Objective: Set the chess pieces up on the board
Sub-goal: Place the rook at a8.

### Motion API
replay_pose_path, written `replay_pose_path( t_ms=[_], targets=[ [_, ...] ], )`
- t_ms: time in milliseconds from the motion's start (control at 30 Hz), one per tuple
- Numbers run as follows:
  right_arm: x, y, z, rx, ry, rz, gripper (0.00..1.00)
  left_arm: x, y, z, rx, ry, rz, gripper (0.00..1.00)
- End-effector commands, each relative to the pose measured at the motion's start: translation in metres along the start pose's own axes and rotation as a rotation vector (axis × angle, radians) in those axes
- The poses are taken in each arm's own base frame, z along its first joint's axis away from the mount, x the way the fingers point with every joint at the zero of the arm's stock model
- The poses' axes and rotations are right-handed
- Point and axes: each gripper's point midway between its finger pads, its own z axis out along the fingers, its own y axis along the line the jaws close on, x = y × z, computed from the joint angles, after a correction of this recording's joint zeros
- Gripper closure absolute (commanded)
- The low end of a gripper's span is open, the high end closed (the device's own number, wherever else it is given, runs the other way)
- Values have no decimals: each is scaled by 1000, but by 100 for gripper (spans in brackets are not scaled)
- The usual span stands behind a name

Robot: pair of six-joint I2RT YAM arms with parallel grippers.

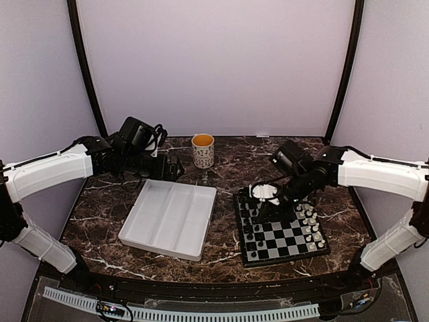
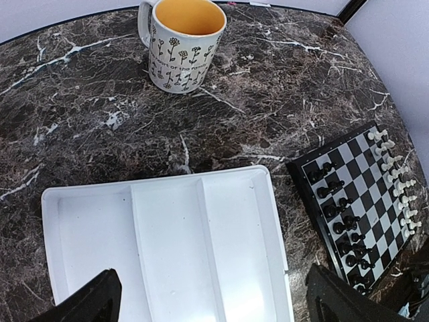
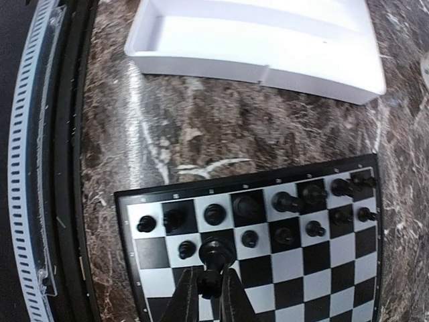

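The chessboard lies at the right of the table, black pieces along its left side and white pieces along its right. My right gripper is shut on a black chess piece and holds it over the board, above a square in the second row among the black pieces; it also shows in the top view. My left gripper is open and empty over the white tray; it sits at the back left. The board shows in the left wrist view.
A white three-compartment tray lies left of the board. A flowered mug stands at the back centre, also in the left wrist view. The table's front edge has a slotted white strip.
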Motion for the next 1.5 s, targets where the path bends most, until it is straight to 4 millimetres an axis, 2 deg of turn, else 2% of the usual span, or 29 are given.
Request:
replay_pose_path(
  t_ms=[0, 200, 433, 567, 900, 1467],
  targets=[
    [14, 33, 15, -53, 73, -101, 92, -2, -1, -4, 3, 7, 18, 1],
    [16, 53, 35, -93, 123, -160, 92, -2, 0, -6, 1, -1, 19, 1],
    [7, 50, 56, -79, 181, -167, 92, 2, 0, -8, 10, 9, 12, 1],
    [8, 52, 65, -81, 231, -183, 92, 4, 1, -10, 10, 5, 9, 1],
    [11, 60, 75, -101, 283, -204, 92, 10, 2, -8, 19, 10, 3, 1],
    [33, 65, 78, -121, 378, -209, 92, 13, -3, -5, 47, 19, -5, 1]
  ],
)
